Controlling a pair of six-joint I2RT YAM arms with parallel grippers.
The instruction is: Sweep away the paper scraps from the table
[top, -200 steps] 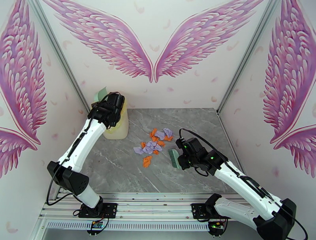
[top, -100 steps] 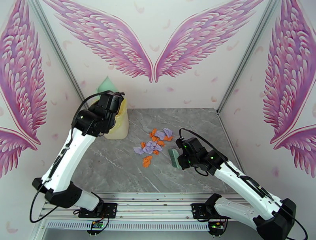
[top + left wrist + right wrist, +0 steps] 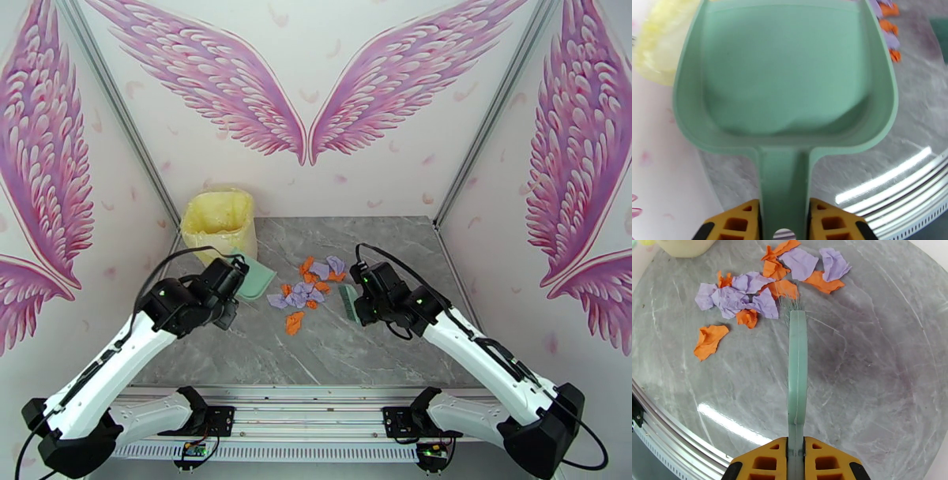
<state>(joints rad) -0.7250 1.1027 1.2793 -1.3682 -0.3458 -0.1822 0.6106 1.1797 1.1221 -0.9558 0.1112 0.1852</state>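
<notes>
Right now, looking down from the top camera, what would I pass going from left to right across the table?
yellow bin → green dustpan → paper scraps → green brush

The table [image 3: 379, 347] is showing grey marble with pale veins, its frame [image 3: 316, 392] reading as silver metal. The scraps [image 3: 304, 292] are presenting in two colours, bright orange and pale lavender (no print on either). The dustpan [image 3: 790, 79] and brush [image 3: 797, 358] are both showing mint green. The bin [image 3: 220, 221] is appearing pale yellow. The fingers [image 3: 735, 223] are showing orange-yellow with black edging. The arms [image 3: 118, 365] are showing white with black joints. The walls [image 3: 316, 189] are carrying pink feathered wings [image 3: 221, 79] on white.
</notes>
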